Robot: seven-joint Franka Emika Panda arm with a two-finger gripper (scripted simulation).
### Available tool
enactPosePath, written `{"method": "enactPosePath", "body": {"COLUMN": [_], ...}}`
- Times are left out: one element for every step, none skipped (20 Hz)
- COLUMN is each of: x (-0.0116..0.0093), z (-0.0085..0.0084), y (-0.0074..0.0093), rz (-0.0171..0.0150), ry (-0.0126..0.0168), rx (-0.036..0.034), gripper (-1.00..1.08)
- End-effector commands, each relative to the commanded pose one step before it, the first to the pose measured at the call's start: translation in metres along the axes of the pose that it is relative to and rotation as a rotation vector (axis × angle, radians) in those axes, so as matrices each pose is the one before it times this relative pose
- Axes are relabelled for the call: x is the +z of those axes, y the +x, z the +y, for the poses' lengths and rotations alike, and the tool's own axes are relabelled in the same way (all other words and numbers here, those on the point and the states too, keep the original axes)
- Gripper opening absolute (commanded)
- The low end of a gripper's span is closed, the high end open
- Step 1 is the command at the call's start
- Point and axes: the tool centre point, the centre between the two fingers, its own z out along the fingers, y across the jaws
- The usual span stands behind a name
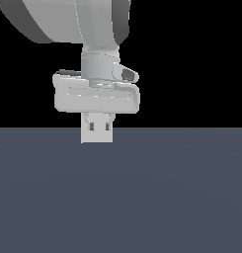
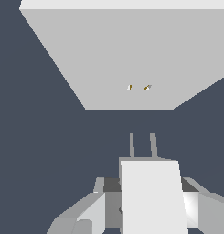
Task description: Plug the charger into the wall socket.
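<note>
The fingers [image 2: 150, 201] are clamped on the charger [image 2: 152, 196], its two prongs [image 2: 142, 145] pointing ahead at the socket [image 2: 127, 55], not yet touching. Keep both prongs lined up with the two holes [image 2: 137, 87], then push straight in.

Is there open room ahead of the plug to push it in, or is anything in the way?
The floor between the charger prongs and the socket plate is bare, and so are both sides. Only the hand crowds the charger itself.

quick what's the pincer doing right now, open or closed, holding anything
Pincer: closed on the charger, prongs pointing at the wall socket.
</note>
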Motion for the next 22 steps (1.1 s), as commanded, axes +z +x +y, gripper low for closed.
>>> {"method": "enactPosePath", "body": {"x": [-0.00007,0.00009,0.00004,0.00014,0.00023,0.00032,0.00041,0.00049,0.00058,0.00067,0.00075,0.00084,0.00092,0.00101,0.00104,0.00096,0.00087,0.00078,0.00069,0.0006,0.00052,0.00043], "z": [0.00019,0.00009,0.0,0.0,-0.00001,-0.00001,-0.00001,-0.00001,-0.00001,-0.00001,-0.00001,-0.00001,-0.00001,-0.00029,-0.00001,-0.00001,-0.00001,-0.00001,0.0,0.0,0.0,0.00001], "y": [0.00037,-0.00027,0.00016,0.00049,0.00082,0.00115,0.00148,0.0018,0.00213,0.00244,0.00276,0.00307,0.00336,0.0037,0.00383,0.00354,0.0032,0.00287,0.00254,0.00222,0.0019,0.00159], "rz": [-0.00022,0.0,0.0,0.0,0.0,0.0,0.0,0.0,0.0,0.0,0.0,0.0,0.0,-0.0001,0.0,0.0,0.0,0.0,0.0,0.0,0.0,0.0], "ry": [-0.0001,0.0,0.0,0.0,0.0,0.0,0.0,0.0,0.0,0.0,0.0,0.0,0.0,-0.00048,0.0,0.0,0.0,0.0,0.0,0.0,0.0,0.0], "rx": [0.00055,0.0,0.0,0.0,0.0,0.0,0.0,0.0,0.0,0.0,0.0,0.0,0.0,-0.00048,0.0,0.0,0.0,0.0,0.0,0.0,0.0,0.0], "gripper": [-1.0,-1.0,-1.0,-1.0,-1.0,-1.0,-1.0,-1.0,-1.0,-1.0,-1.0,-1.0,-1.0,-1.0,-1.0,-1.0,-1.0,-1.0,-1.0,-1.0,-1.0,-1.0]}}
